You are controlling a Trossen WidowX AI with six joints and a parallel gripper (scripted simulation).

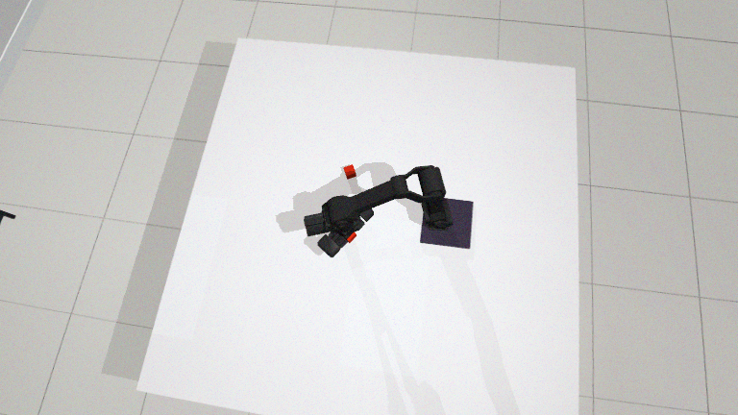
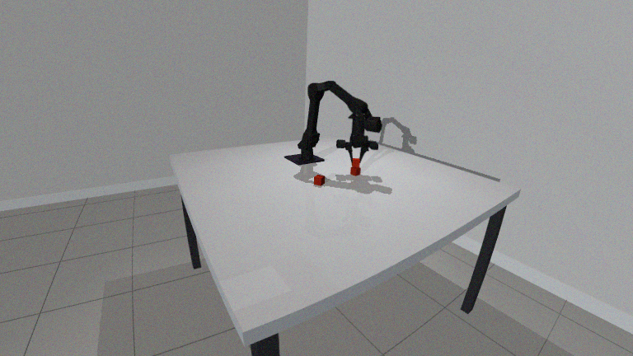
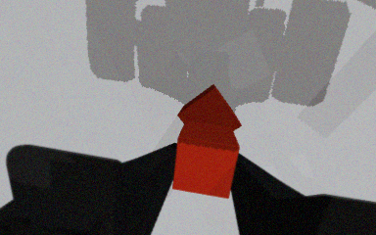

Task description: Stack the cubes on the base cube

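I am over the big white table (image 2: pixel 326 240). My black arm (image 2: pixel 340 96) bends down to my black gripper (image 3: pixel 203 168). My jaws are part way shut and hold a small red cube (image 3: pixel 205 168) tight. Right under it sits the red base cube (image 3: pixel 210 115), turned a bit so one corner points away from me. My cube must come down over one corner. The other loose red cube (image 2: pixel 319 180) waits well apart on the table. I see no words anywhere.

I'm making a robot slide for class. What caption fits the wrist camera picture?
The claw grips a red cube just above another red cube on the white table.
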